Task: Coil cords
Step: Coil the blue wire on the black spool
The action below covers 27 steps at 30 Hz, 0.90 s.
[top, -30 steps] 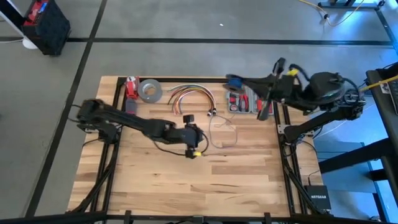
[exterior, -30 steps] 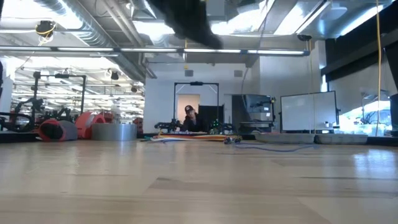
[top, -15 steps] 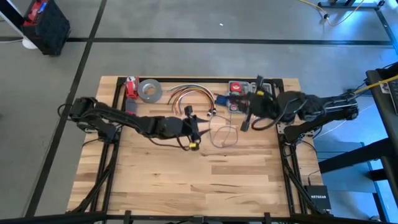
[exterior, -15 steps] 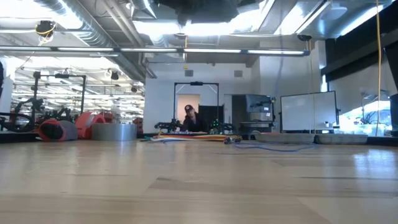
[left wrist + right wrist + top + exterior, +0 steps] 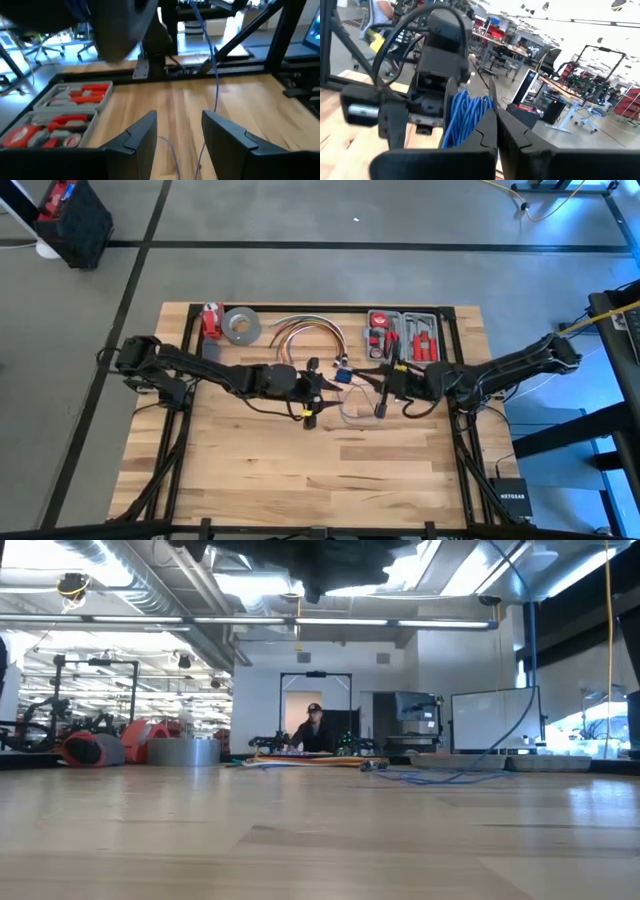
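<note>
We saw the cords as a very thin bluish-grey wire, part of it lying in loose loops on the table just behind its centre, part gathered into a blue bundle between the two grippers. In the high view that bundle was only a small blue patch beside the left gripper, whose fingers stood spread apart clear of it; the right gripper hung over the loops with its fingers clenched together. The right wrist view showed what the high view could not: many parallel blue strands wound side by side, at the right gripper's fingertips. The left wrist view showed a single strand rising off the wood between the spread fingers, and the tool case near the table's far edge. The low view showed a thin blue line lying far back on the table, with a strand rising off it toward the top right
</note>
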Each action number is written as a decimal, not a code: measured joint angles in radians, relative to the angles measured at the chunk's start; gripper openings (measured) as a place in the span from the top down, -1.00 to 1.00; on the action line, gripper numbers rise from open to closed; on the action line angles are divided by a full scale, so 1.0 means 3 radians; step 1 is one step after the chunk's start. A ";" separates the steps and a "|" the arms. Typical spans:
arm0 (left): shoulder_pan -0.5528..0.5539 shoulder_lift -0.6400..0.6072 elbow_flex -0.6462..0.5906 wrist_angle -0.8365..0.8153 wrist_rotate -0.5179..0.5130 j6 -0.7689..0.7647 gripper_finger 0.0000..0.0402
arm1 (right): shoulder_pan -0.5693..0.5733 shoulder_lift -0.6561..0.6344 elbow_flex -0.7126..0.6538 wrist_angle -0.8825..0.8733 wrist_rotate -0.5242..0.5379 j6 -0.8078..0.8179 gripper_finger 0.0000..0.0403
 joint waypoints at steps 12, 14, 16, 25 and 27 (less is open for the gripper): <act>-0.0007 0.0849 0.0252 0.0939 0.0252 -0.0013 0.25 | 0.0000 -0.0003 -0.0113 0.0152 0.0053 0.0108 1.00; -0.0007 0.1016 0.0396 0.1005 0.0392 -0.0011 0.25 | 0.0000 -0.0003 -0.0113 0.0148 0.0038 0.0163 1.00; -0.0019 0.1177 0.0541 0.0990 0.0436 0.0003 0.25 | 0.0000 -0.0003 -0.0113 0.0143 0.0037 0.0175 1.00; -0.0097 0.1468 0.0923 0.1019 0.0439 0.0117 0.25 | 0.0000 -0.0003 -0.0113 0.0133 0.0037 0.0177 1.00; -0.0108 0.1469 0.0930 0.1111 0.0439 0.0099 0.25 | 0.0000 -0.0003 -0.0113 0.0132 0.0037 0.0177 1.00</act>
